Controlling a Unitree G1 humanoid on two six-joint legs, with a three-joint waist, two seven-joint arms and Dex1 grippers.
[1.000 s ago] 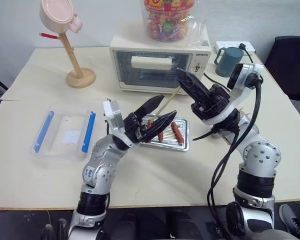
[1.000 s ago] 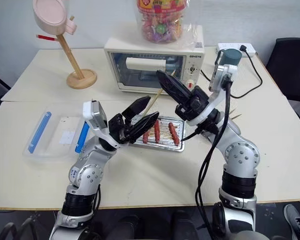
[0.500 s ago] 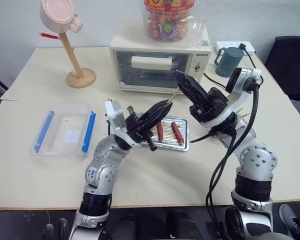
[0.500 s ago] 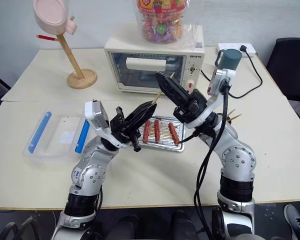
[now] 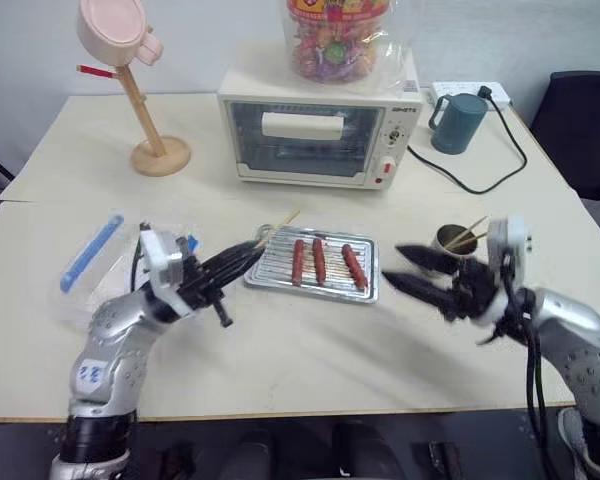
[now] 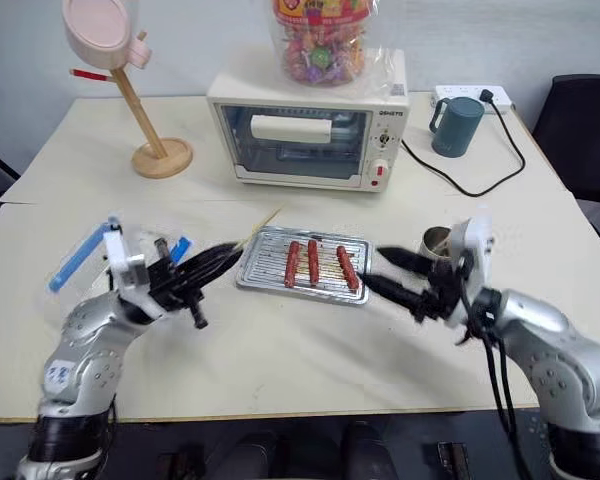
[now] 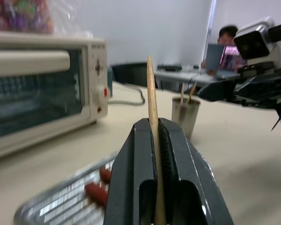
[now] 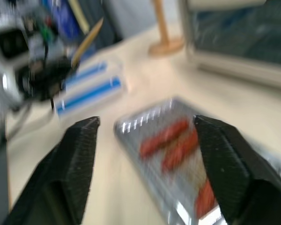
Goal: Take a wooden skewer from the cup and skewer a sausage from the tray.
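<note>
**Skewer in left grip, sausages untouched**

At far left, clear box [image 5: 100, 262] with blue clips, partly behind the left arm. Left gripper [image 5: 242, 262] low over the table, fingers pressed together on the skewer [image 5: 278, 228], pinched near its blunt end so the pointed tip juts free at the tray's far-left corner: judged a hold meant for stabbing, with plenty of bare stick ahead of the fingers. Centre: tray [image 5: 270, 281] flat on the table, three sausages [image 5: 319, 260] lying side by side, lengthwise front to back, none pierced. Right of the tray, right gripper [image 5: 413, 268] empty, fingers spread wide, aimed at the tray's right edge; probably placed to steady tray or sausage. Just behind it, cup [image 5: 451, 240] with spare sticks leaning out.

Pale cream tabletop, smooth, likely to let the tray slide under a push. At the back: pink cup on a wooden stand [image 5: 145, 105], white toaster oven [image 5: 320, 130] with a bag of sweets on top, teal mug [image 5: 455, 122], power strip and black cable. Dark office chair at right; a person seated at a far desk in the left wrist view.
</note>
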